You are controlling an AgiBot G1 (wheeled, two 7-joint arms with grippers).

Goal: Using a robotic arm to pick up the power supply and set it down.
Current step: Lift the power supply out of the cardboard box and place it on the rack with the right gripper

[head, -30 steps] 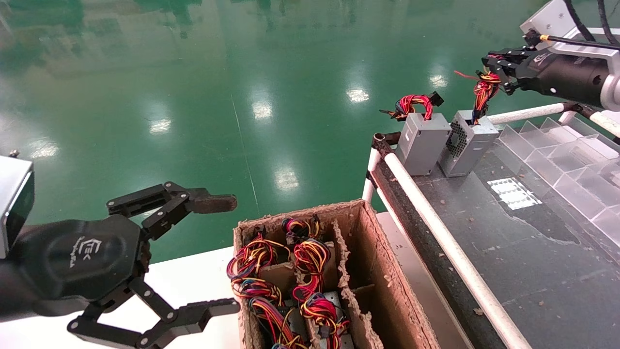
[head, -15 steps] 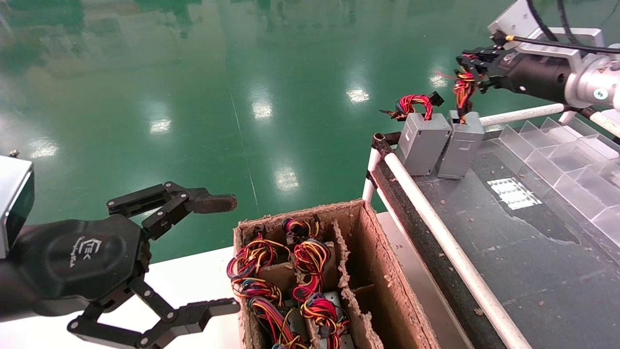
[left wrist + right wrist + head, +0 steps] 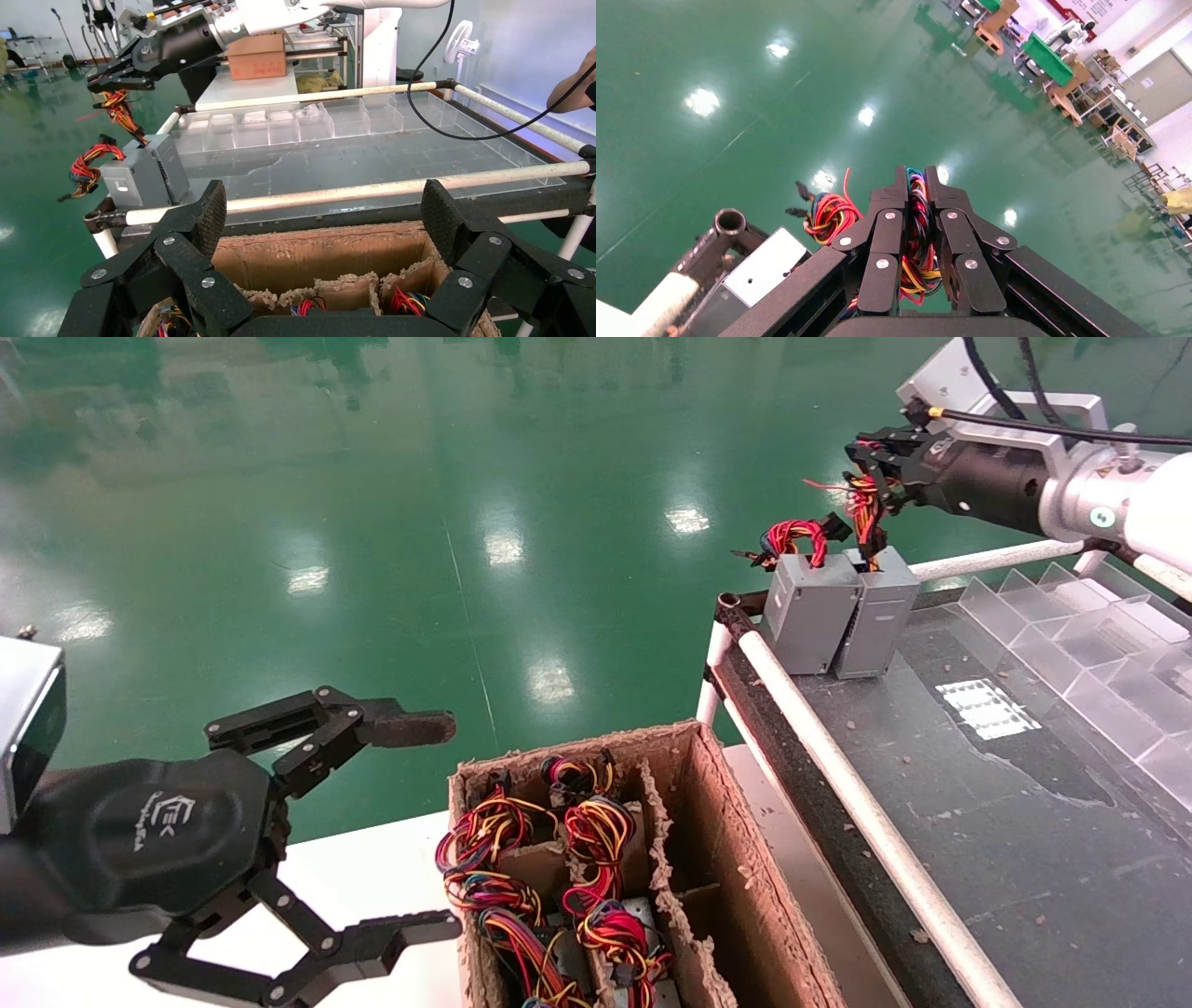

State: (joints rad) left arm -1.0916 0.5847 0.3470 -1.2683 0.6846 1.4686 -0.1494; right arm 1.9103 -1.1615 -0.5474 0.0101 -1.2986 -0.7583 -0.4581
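— Two grey metal boxes stand at the far corner of the tabletop (image 3: 987, 822), right? Which one is being handled?

— The power supply (image 3: 873, 617), the one nearer the clear plastic dividers (image 3: 1080, 645). It is a small rectangular box standing on end, long axis roughly upright and leaning a little, its wired end pointing up. It touches the other grey box (image 3: 808, 615), whose curled red wires end in a black plug.

— And the right claw (image 3: 871, 463)?

— It is above the power supply, at the end of the robotic arm (image 3: 1071, 491), and is clamped on the straight bundle of red, yellow and orange wires (image 3: 917, 232); the right wrist view shows the strands pinched between both black fingers.

— What about containers?

— A cardboard box (image 3: 745, 896) with ragged, fibrous edges sits in front of the tabletop, just beside its white rail (image 3: 838, 775). Cardboard partitions split it into cells. The left cells hold units topped with coiled multicoloured wires (image 3: 577, 859); the right-hand cells look bare. The clear dividers form a row of shallow, transparent compartments.

— The left claw (image 3: 447, 822)?

— Parked high, left of the cardboard box, fingers spread wide with nothing between them.
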